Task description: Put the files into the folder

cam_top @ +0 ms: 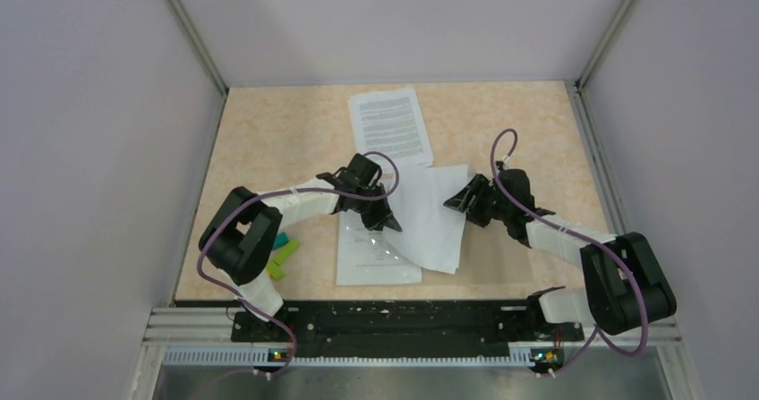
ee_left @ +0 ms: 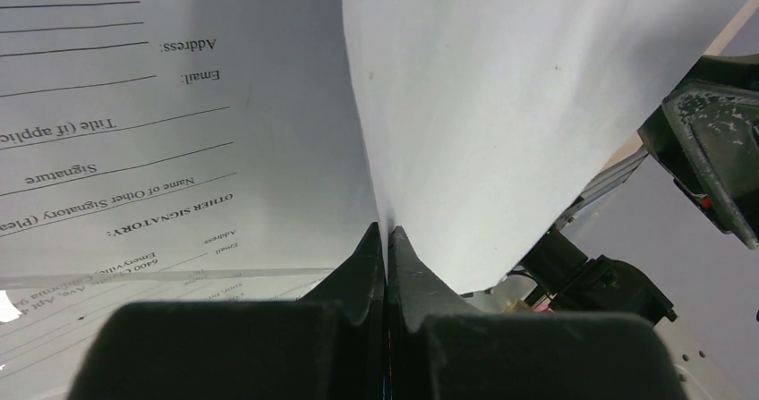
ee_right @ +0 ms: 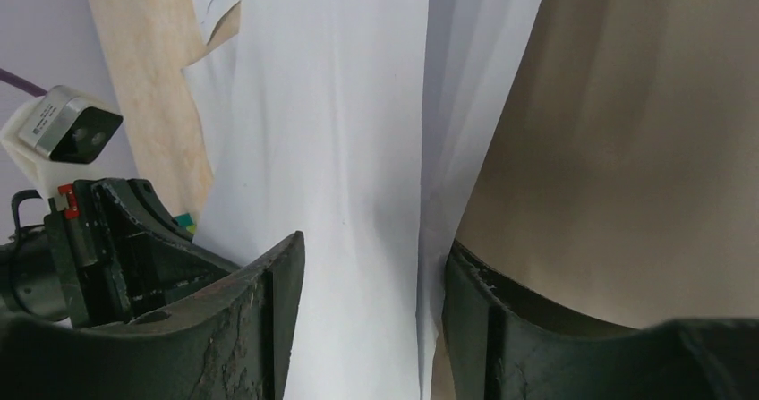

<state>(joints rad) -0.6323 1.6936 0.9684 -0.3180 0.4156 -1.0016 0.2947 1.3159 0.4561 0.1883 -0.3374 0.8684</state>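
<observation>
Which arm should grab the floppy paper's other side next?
Right, probably: the right gripper has open jaws straddling the lifted sheet, while the left gripper is shut on its other edge.

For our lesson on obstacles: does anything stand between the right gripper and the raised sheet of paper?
Nothing visible does. The raised sheet hangs between the open fingers of the right gripper; the left gripper pinches its other side.
</observation>
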